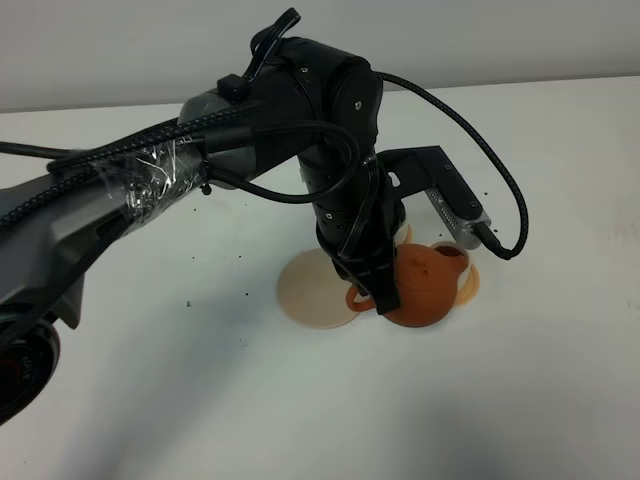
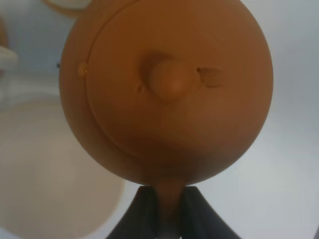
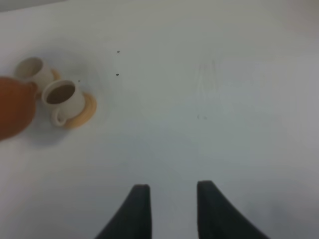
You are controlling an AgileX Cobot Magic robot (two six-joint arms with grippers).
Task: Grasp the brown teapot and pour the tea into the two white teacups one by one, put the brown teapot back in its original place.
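Observation:
My left gripper (image 1: 368, 297) is shut on the loop handle of the brown teapot (image 1: 425, 288) and holds it just right of the pale beige coaster (image 1: 305, 292). The left wrist view shows the pot's lid and knob (image 2: 169, 82) from above, with the fingers (image 2: 142, 214) clamped on the handle. The spout is by a white teacup (image 1: 458, 258) on its orange saucer (image 1: 474, 283). That cup holds dark tea (image 3: 61, 93). The second white teacup (image 3: 31, 70) stands behind it, its inside pale. My right gripper (image 3: 172, 199) is open and empty over bare table, away from the cups.
The left arm and its cables (image 1: 300, 150) reach across the middle of the white table (image 1: 200, 380) and hide most of the second cup in the high view. A few dark specks (image 1: 188, 303) lie on the table.

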